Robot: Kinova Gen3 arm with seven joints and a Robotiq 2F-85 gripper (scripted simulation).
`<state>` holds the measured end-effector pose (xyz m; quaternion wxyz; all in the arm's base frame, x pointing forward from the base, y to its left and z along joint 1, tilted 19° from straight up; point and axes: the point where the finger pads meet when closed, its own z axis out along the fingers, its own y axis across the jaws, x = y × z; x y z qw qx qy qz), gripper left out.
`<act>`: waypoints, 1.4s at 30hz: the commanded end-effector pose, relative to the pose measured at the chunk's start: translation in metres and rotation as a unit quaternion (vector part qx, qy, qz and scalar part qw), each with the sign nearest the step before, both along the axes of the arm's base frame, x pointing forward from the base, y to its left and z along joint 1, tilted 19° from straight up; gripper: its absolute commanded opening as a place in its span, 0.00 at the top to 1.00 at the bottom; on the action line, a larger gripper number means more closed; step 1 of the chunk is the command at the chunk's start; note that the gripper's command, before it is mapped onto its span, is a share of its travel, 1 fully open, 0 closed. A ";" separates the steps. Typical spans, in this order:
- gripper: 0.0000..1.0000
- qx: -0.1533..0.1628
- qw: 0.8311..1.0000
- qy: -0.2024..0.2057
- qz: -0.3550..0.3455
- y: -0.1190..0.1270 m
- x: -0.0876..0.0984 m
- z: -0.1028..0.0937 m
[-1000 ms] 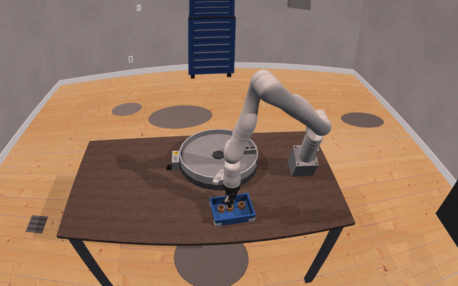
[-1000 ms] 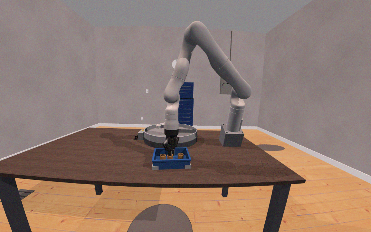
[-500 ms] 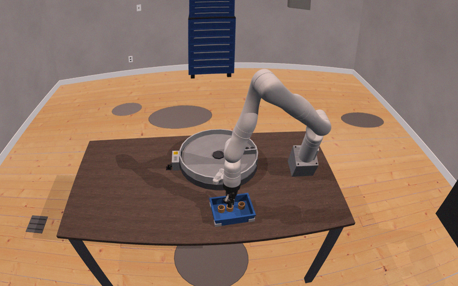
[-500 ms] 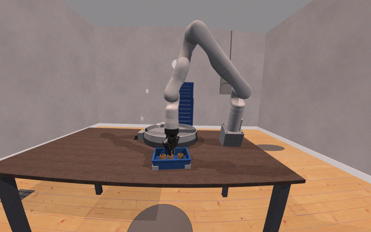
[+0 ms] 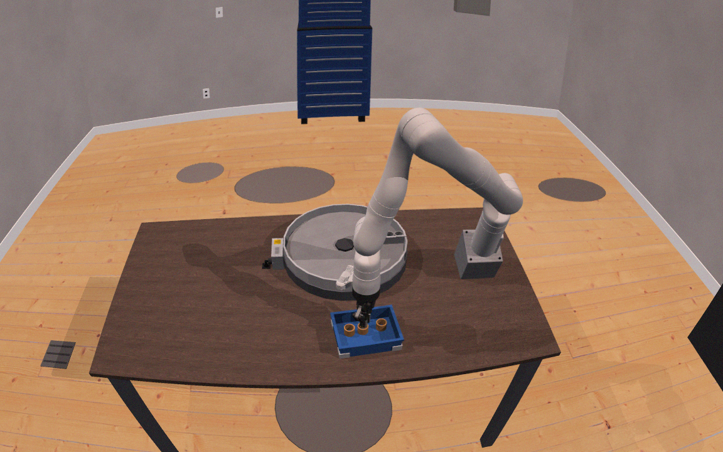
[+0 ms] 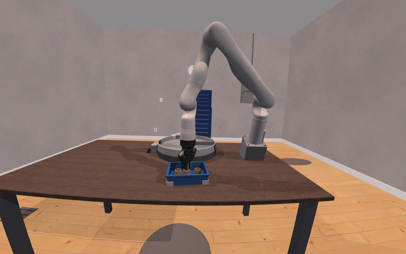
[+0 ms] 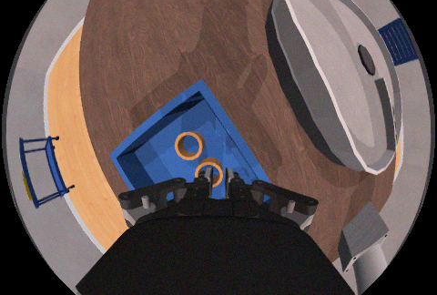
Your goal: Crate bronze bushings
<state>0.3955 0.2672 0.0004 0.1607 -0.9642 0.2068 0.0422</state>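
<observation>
The blue crate (image 5: 368, 348) (image 6: 187, 180) (image 7: 234, 135) holds three orange-bronze bushings, all upright: a left one (image 5: 349, 333) (image 6: 178, 172) (image 7: 177, 146), a middle one (image 5: 363, 331) (image 6: 186, 172) (image 7: 198, 167) and a right one (image 5: 381, 326) (image 6: 197, 171), hidden in the wrist view. My gripper (image 5: 363, 323) (image 6: 187, 168) (image 7: 218, 175) points down at the middle bushing, open by a narrow gap, one finger over its hole and one outside its wall. The grey turning table (image 5: 309, 271) (image 6: 170, 153) (image 7: 317, 56) stands behind the crate. Two small grey rings (image 5: 395, 233), apparently steel bushings, show at its right side, partly hidden.
A grey box with a yellow label (image 5: 277, 252) stands at the turning table's left. A white part (image 5: 345, 277) of my arm shows over the turning table's front rim. The robot's base (image 5: 477, 261) (image 6: 252, 151) stands at the right. The crate is close to the table's front edge.
</observation>
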 end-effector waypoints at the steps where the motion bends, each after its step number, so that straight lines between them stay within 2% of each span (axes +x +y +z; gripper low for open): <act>1: 0.84 0.001 1.000 -0.002 -0.001 0.000 0.002 0.002; 42: 0.84 0.001 1.000 -0.002 -0.001 -0.004 0.001 0.011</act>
